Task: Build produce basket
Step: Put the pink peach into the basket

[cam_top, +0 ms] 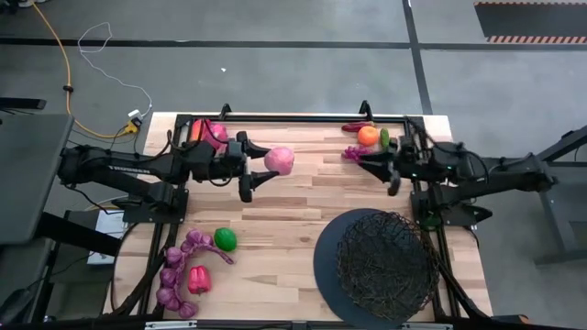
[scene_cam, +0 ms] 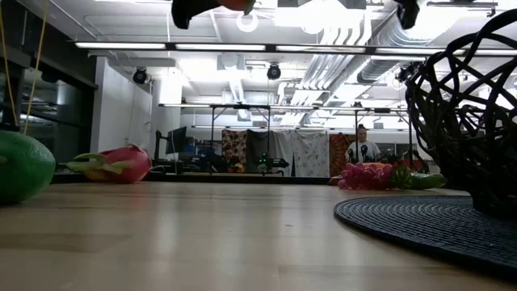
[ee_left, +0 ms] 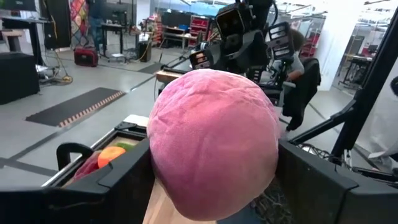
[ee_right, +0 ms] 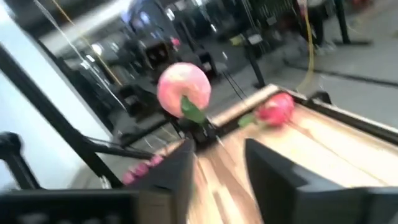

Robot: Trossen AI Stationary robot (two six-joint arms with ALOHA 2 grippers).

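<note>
1. Already aloft, the peach [cam_top: 280, 160] sits between the fingers of the left gripper [cam_top: 260, 172], above the table near its centre, toward ten o'clock from the basket [cam_top: 383, 264]. In the left wrist view the pink peach [ee_left: 214, 143] fills the gap between both dark fingers, so the pincer is gripping it.
2. Judging by its dimpled, matte skin, the peach looks like a light, soft toy; a grip across its widest part should hold, and it seems neither slippery nor fragile.
3. The basket, an open wire-mesh bowl on a dark disc, stands at the table's five o'clock and appears empty; its rigid rim is what the peach must pass over.
4. The right gripper [cam_top: 393, 174] hangs at about twelve o'clock from the basket, holding nothing; in its wrist view the right gripper [ee_right: 219, 163] shows its fingers standing apart. It lies close to the peach's likely path.
5. Elsewhere: orange [cam_top: 369, 136] and grapes at the one o'clock edge, dragon fruit [cam_top: 209, 133] at eleven, green ball [cam_top: 225, 239], a string of purple onions and a red pepper [cam_top: 198, 280] at seven o'clock.
</note>
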